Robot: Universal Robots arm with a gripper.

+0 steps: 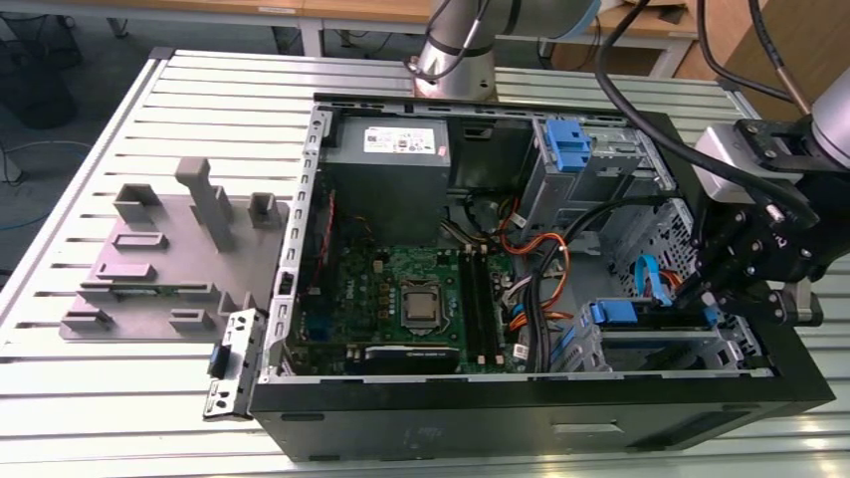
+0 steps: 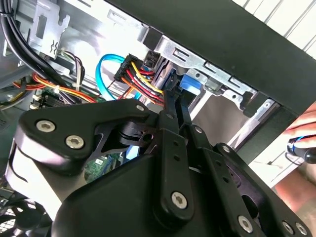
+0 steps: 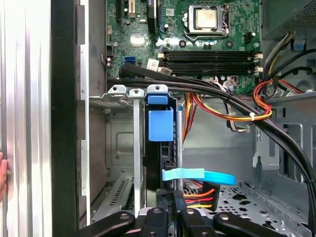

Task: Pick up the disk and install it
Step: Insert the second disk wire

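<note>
The disk [image 3: 159, 157] stands on edge in a slot of the metal drive cage [image 3: 118, 163] at the computer case's front corner, its blue carrier tab [image 3: 160, 123] pointing toward the motherboard. In the exterior view the blue tab [image 1: 614, 312] sits atop the cage [image 1: 664, 349]. My gripper [image 3: 173, 196] is at the disk's cable end, its black fingers [image 2: 170, 106] drawn close together and shut, tips against the blue carrier [image 2: 190, 83]. The gripper [image 1: 711, 294] hangs over the case's side on the exterior view's right. Whether the tips pinch anything is hidden.
The open case holds a motherboard [image 1: 398, 289], a grey power-supply box [image 1: 388, 164], another blue bracket [image 1: 567, 147] and thick cables [image 3: 232, 106]. A blue flat cable [image 3: 197, 174] crosses beside my fingers. A grey fixture [image 1: 159, 259] lies on the slatted table. A person's hand [image 2: 303, 133] rests outside the case.
</note>
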